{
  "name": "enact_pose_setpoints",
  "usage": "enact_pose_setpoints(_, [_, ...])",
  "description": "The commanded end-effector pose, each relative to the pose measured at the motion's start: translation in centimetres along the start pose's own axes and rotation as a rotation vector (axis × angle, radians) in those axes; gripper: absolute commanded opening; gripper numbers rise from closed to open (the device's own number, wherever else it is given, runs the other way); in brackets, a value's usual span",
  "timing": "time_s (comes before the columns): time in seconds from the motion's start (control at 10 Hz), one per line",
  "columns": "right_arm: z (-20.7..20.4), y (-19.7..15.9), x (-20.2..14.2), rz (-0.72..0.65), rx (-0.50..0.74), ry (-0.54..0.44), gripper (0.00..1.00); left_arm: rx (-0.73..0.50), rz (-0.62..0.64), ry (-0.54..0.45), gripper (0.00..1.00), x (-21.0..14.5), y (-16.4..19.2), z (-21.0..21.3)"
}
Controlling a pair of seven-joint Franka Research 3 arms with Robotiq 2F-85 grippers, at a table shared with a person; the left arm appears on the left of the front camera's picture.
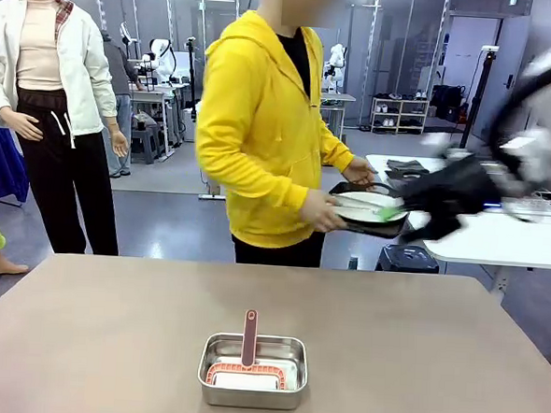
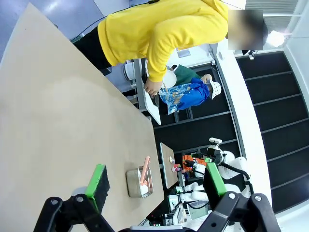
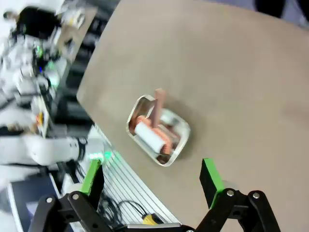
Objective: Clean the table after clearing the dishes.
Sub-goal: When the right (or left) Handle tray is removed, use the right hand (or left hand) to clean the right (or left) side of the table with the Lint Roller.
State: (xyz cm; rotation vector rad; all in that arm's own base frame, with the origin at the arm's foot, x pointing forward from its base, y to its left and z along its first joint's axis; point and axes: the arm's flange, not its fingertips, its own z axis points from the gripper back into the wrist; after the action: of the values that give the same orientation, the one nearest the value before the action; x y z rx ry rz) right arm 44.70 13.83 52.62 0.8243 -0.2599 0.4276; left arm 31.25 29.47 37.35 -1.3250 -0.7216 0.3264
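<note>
A wide taupe-brown bench [image 1: 109,327] lies with its long axis running left to right. A small steel pan [image 1: 251,399] sits at the middle, close to the near edge. In the pan lies a white roller [image 1: 246,381] in a salmon-red frame, its handle [image 1: 249,334] pointing to the far side. Beyond the far edge, right of centre, a person [image 1: 257,121] in a yellow hoodie holds a dark tray [image 1: 377,230] roughly level, with a white plate [image 1: 364,208] on it. The robot's right hand [image 3: 150,176] is blurred close by the tray's right end, its jaws wide apart and holding nothing. The robot's left hand [image 2: 155,180] is likewise spread and empty above the bench.
</note>
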Motion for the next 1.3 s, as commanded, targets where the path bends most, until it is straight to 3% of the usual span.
enact_pose_setpoints(0.0, [-8.0, 3.6, 5.3, 0.237, -0.117, 0.237, 1.0, -0.011, 0.013, 0.007, 1.0, 0.3, -0.6, 0.2])
enact_pose_setpoints(0.2, [-17.0, 8.8, 7.3, 0.518, -0.233, 0.37, 1.0, -0.011, 0.013, 0.007, 1.0, 0.3, -0.6, 0.2])
enact_pose_setpoints(0.4, [-22.6, 9.5, 7.1, 0.675, -0.279, 0.507, 1.0, -0.011, 0.013, 0.007, 1.0, 0.3, -0.6, 0.2])
enact_pose_setpoints(0.5, [-23.1, 9.3, 6.9, 0.685, -0.27, 0.524, 1.0, -0.011, 0.013, 0.007, 1.0, 0.3, -0.6, 0.2])
enact_pose_setpoints(0.6, [-22.7, 10.4, 5.7, 0.604, -0.234, 0.507, 1.0, -0.011, 0.013, 0.007, 1.0, 0.3, -0.6, 0.2])
enact_pose_setpoints(1.1, [-23.1, 10.2, 6.6, 0.627, -0.24, 0.514, 1.0, -0.011, 0.013, 0.007, 1.0, 0.3, -0.6, 0.2])
enact_pose_setpoints(1.2, [-23.1, 9.9, 8.1, 0.83, -0.185, 0.685, 1.0, -0.011, 0.013, 0.007, 1.0, 0.3, -0.6, 0.2])
